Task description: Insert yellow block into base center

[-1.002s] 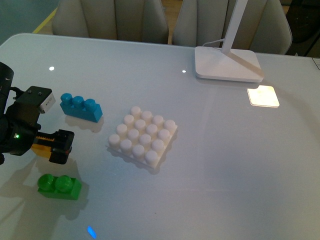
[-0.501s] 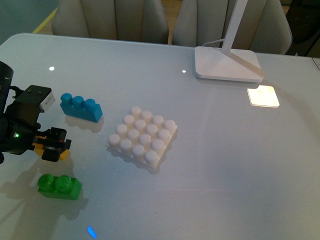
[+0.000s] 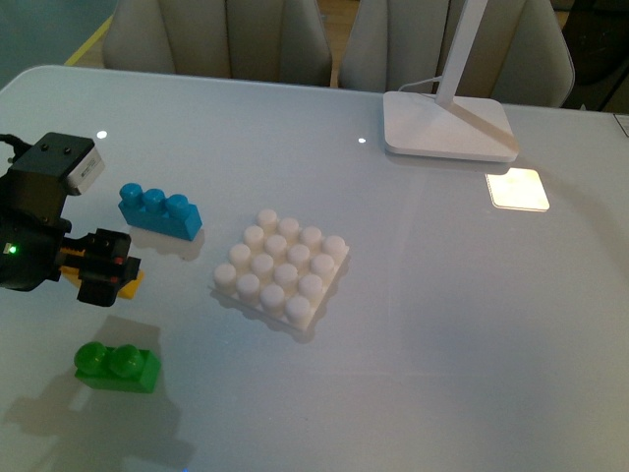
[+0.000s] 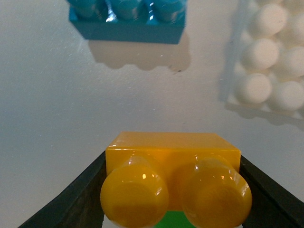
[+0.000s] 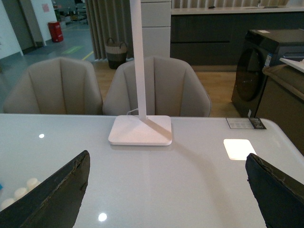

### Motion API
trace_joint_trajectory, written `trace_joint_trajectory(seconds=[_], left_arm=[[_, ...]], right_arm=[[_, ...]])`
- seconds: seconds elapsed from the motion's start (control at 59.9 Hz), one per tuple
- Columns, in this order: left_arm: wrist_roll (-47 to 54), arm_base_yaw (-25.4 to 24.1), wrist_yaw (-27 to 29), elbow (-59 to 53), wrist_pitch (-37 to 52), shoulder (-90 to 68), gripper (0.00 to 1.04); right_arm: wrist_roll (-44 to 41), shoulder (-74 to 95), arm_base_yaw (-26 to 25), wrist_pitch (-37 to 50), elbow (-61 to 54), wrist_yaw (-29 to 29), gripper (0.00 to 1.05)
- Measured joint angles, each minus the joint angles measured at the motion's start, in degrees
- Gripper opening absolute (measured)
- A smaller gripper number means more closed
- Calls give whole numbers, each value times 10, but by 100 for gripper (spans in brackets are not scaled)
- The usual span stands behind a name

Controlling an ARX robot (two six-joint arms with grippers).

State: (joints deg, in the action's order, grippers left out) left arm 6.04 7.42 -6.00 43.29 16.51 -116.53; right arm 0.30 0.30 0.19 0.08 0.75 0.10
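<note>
In the front view the left gripper point(image 3: 106, 273) hides most of the yellow block point(image 4: 172, 156), and only a corner shows. Its dark fingers are clamped on the block's sides, left of the base point(image 3: 281, 267). The block is glossy plastic with two rounded studs. The base is a white square of round studs. The right gripper point(image 5: 166, 190) stands wide apart, holding nothing.
</note>
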Motion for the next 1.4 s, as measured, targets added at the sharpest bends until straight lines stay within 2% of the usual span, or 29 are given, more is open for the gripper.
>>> trace_joint_trajectory(seconds=[0.434, 0.868, 1.152, 1.403], left_arm=[[-79, 162, 35, 5, -18, 21, 63], [-111, 196, 51, 88, -29, -41, 63], [-125, 237, 58, 130, -35, -80, 63], [-133, 246, 64, 166, -48, -105, 63]], right_arm=[[0, 0, 0, 0, 0, 0, 96], [0, 0, 0, 0, 0, 0, 96], [0, 0, 0, 0, 0, 0, 96], [0, 0, 0, 0, 0, 0, 96]])
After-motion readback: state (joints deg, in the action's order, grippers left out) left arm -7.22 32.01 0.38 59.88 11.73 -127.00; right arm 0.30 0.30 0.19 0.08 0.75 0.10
